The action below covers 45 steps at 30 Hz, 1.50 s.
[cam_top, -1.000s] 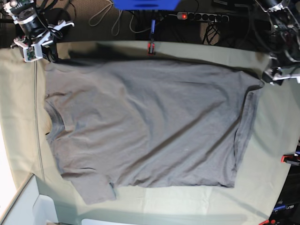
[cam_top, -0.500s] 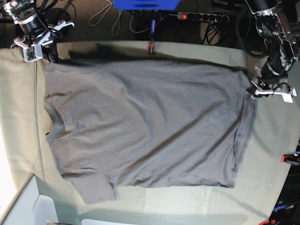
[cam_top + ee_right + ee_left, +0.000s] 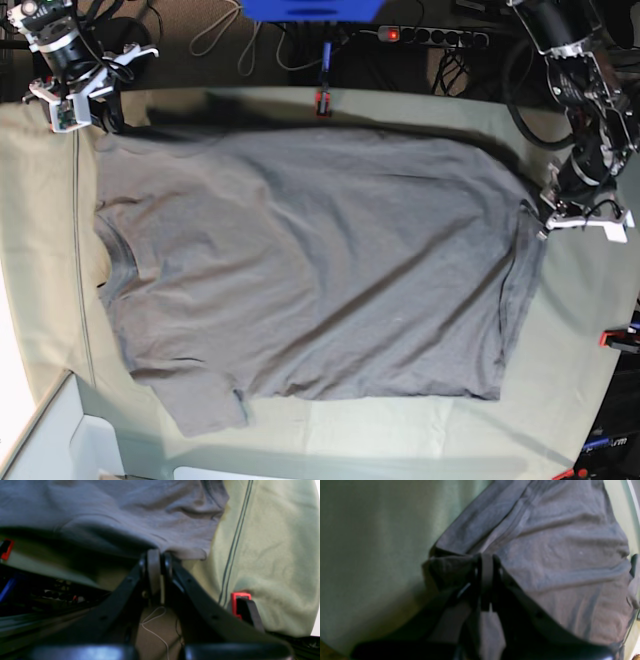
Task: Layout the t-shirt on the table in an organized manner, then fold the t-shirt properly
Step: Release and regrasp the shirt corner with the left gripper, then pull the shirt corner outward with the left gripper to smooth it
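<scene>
We've got the shirt (image 3: 310,270) spread on the table (image 3: 575,330), left gripper (image 3: 486,562) clamped on its hem corner, right gripper (image 3: 156,557) pinching a sleeve edge. Thin bites both, so a hard pull could slip cloth free.
</scene>
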Available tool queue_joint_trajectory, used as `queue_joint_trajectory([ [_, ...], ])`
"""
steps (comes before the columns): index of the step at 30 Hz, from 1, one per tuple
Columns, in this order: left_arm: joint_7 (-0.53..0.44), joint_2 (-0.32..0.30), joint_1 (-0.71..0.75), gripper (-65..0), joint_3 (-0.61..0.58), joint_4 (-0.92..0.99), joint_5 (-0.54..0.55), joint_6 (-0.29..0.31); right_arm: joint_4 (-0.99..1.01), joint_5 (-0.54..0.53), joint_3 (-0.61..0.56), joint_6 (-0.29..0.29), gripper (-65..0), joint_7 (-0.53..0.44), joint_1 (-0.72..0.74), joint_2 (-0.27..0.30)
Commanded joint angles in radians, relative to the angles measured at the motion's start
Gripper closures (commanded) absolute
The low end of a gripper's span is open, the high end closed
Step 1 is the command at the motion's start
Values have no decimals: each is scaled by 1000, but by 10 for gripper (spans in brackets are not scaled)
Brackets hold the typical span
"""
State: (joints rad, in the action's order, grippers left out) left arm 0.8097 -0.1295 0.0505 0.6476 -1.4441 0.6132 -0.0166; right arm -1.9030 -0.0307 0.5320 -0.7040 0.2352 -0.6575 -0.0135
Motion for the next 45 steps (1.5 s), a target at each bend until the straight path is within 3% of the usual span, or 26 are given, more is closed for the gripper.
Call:
queue_joint_trajectory([
  [1, -22, -14, -36, 0, 2, -11, 10, 5, -16, -11, 7, 6, 0, -27, -6, 7],
  [14, -22, -14, -186, -9, -81, 162, 10, 4, -16, -11, 7, 6, 0, -27, -3, 10],
  [20, -25, -17, -203, -152, -73, 204, 18, 4, -16, -11, 9, 6, 0, -27, 15, 10],
  [24, -22, -15, -186, -313, -73, 113, 20, 7, -16, -11, 9, 6, 0, -27, 17, 10],
  [26, -29, -15, -159, -349, -73, 36, 20, 11, -16, -11, 9, 6, 0, -27, 17, 10],
  [32, -34, -15, -85, -324, -71, -57, 14, 11, -16, -11, 7, 6, 0, -27, 20, 10],
  [40, -158, -15, -39, -323, -71, 105, 20, 8, -16, -11, 7, 6, 0, -27, 31, 8],
  [45, -174, -14, -41, -323, -71, 153, 20, 10, -16, -11, 7, 6, 0, -27, 31, 8],
])
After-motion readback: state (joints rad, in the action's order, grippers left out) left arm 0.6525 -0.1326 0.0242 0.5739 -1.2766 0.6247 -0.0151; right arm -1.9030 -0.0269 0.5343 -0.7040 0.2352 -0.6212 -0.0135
